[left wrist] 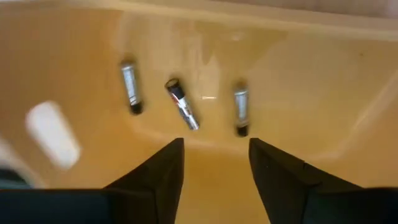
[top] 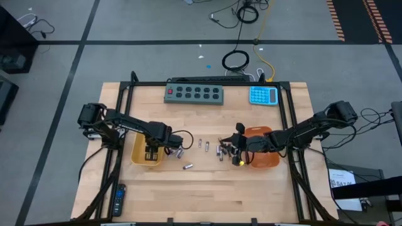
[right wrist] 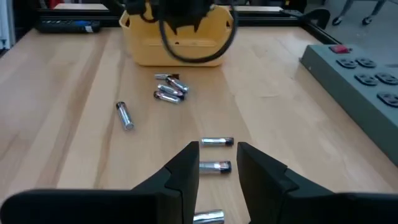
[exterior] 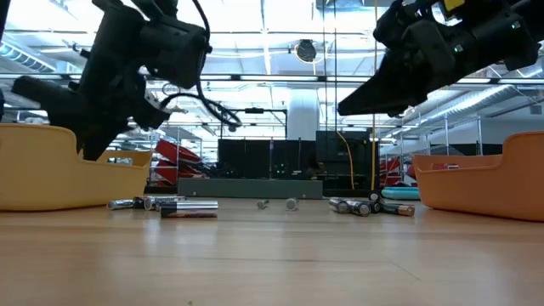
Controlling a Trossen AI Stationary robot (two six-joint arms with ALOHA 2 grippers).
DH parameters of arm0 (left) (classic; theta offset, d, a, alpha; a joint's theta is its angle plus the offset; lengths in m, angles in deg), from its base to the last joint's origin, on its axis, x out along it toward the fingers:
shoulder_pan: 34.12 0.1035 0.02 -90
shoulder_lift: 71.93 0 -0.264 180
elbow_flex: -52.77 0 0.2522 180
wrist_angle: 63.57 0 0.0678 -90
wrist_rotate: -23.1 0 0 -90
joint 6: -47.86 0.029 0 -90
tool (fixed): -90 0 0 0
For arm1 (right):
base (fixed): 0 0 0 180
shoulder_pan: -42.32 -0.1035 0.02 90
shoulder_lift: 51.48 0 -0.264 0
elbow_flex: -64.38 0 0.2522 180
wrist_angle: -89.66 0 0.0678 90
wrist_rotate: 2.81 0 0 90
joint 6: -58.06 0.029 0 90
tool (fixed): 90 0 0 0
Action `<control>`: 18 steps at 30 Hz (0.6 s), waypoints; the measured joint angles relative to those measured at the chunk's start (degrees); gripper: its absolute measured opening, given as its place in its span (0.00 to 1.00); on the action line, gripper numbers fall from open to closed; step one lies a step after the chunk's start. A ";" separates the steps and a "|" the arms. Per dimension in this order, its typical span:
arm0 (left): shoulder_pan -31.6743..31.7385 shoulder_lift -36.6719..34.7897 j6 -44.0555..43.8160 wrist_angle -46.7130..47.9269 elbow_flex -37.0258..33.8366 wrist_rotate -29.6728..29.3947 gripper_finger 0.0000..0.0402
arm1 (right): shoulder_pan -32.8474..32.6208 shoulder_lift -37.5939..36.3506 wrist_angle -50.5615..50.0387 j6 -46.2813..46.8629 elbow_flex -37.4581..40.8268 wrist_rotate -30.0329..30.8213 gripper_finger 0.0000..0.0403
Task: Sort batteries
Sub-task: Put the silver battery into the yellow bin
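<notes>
My left gripper hangs open over the yellow tray at the table's left, fingers pointing down. Three batteries lie on the tray floor below it, and a blurred white shape shows beside them. My right gripper stands open above the table, in front of the orange tray. It slants down over a loose battery lying on the wood without touching it. More batteries lie scattered between the trays, some near the yellow tray.
A grey power strip and a blue calculator lie along the far edge. A black remote lies at the near left corner. Black frame rails run along both sides. Bare wood lies toward the near edge.
</notes>
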 joint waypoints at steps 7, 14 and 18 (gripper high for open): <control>-1.59 -0.81 -1.12 2.73 10.83 -8.53 0.49 | -0.98 0.67 -2.61 1.82 -0.06 0.10 0.25; -1.07 4.74 1.94 -1.14 21.56 -10.50 0.49 | -2.37 1.46 -13.19 1.60 -5.01 3.73 0.25; -1.07 7.66 4.68 -5.51 24.55 -6.96 0.49 | -2.93 1.44 -12.95 1.69 -5.18 3.63 0.25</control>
